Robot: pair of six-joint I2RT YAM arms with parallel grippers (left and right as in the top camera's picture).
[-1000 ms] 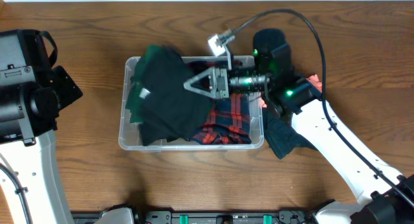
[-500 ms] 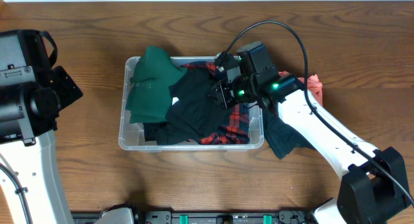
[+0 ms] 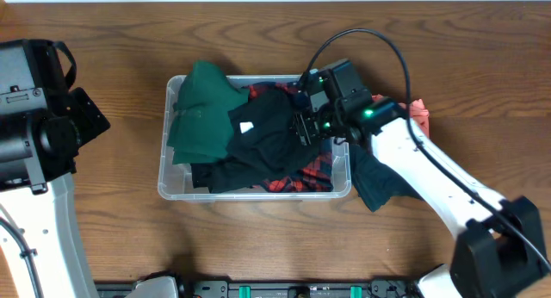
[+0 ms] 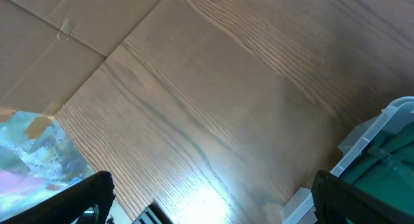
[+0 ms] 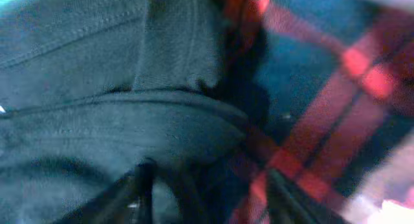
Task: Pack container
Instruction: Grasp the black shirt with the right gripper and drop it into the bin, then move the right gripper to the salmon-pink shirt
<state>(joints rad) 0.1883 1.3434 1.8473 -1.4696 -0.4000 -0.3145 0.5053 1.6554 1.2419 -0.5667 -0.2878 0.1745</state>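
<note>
Where the container is sitting: the clear bin [image 3: 170,189] is lying mid-table, its long axis running left to right; one corner is showing at the edge of the left wrist view [image 4: 378,130].
Contents: a green garment [image 3: 200,108] is filling the left end, a black garment [image 3: 267,143] is spreading over the middle, and a red plaid garment [image 3: 320,167] is peeking out beneath on the right.
Right gripper [image 5: 207,198]: it is dipping into the bin's right half from over the right short wall. Its fingers are standing apart with black cloth bunching between them, but the blur is hiding whether they are pinching it.
Left gripper [image 4: 212,185]: it is gaping wide over bare wood, beside the bin's left end and holding nothing.
Waiting outside: a dark teal garment [image 3: 379,184] is lying against the right wall, under the right arm.
Deciding relation: the loose cloth is lying off the right end, so the right arm is looking far nearer.
</note>
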